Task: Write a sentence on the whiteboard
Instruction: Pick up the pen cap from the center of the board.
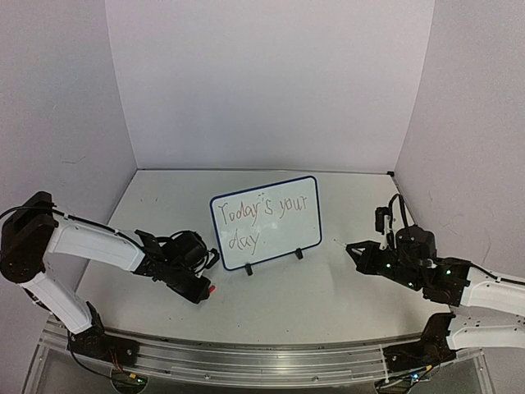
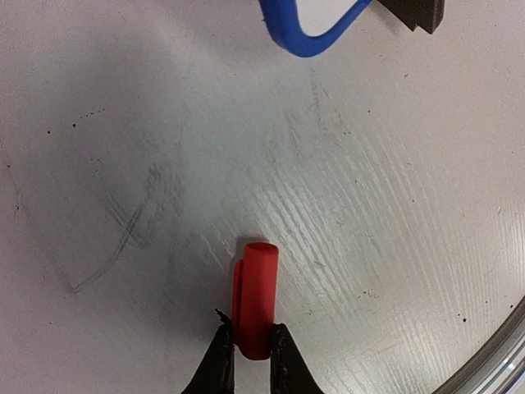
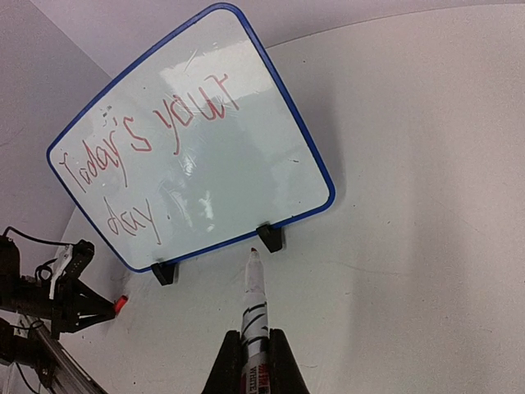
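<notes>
The blue-framed whiteboard (image 1: 287,234) stands in the middle of the white table (image 1: 328,287), showing red words (image 1: 246,212), "Today's your day". The left gripper (image 2: 253,355) pinches a red cap (image 2: 256,287). The right gripper (image 3: 255,361) holds a white marker (image 3: 253,304).

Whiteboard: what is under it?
Two small black feet sit under the whiteboard, standing on the white table. The bit of table right behind the board is covered, so whatever is there cannot be seen.

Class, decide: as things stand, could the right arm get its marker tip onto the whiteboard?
Probably yes. The right pincer holds the marker pointing at the whiteboard, its tip close to the lower edge by a foot, with only bare table between.
</notes>
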`<act>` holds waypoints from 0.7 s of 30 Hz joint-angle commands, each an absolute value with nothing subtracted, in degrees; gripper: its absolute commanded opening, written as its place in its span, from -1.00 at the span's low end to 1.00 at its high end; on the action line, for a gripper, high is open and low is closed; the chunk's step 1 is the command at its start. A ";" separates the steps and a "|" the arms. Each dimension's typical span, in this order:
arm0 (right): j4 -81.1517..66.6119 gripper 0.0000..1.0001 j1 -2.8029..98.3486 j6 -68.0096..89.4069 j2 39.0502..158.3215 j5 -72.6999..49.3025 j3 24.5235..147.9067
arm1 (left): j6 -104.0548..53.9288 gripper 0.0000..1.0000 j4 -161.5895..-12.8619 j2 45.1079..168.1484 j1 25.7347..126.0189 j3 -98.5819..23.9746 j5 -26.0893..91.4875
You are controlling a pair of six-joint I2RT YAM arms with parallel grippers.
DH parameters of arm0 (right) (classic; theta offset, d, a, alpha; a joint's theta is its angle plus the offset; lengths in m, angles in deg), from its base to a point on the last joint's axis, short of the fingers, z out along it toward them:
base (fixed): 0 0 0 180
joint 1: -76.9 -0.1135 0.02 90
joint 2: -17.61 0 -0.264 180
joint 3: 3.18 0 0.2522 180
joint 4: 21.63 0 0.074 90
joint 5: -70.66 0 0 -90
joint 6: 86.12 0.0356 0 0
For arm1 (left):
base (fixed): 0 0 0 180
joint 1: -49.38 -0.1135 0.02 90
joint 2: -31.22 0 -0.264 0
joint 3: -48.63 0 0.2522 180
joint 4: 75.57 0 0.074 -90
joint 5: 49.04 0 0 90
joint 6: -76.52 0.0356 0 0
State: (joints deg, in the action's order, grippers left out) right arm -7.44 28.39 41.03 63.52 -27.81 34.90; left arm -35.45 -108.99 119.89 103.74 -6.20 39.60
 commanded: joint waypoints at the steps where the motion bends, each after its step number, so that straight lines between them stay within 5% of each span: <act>1: -9.01 -1.00 28.52 41.42 63.24 -28.13 35.17 | -34.81 -0.82 -111.53 121.47 104.14 -7.39 40.43; 8: -8.47 -1.00 28.50 41.04 63.13 -27.58 35.59 | -35.28 -0.99 -111.71 119.60 104.45 -6.66 39.98; 21: -0.47 -1.00 28.54 37.89 62.77 -17.76 40.95 | -33.50 -1.00 -114.59 110.79 105.64 -6.87 34.33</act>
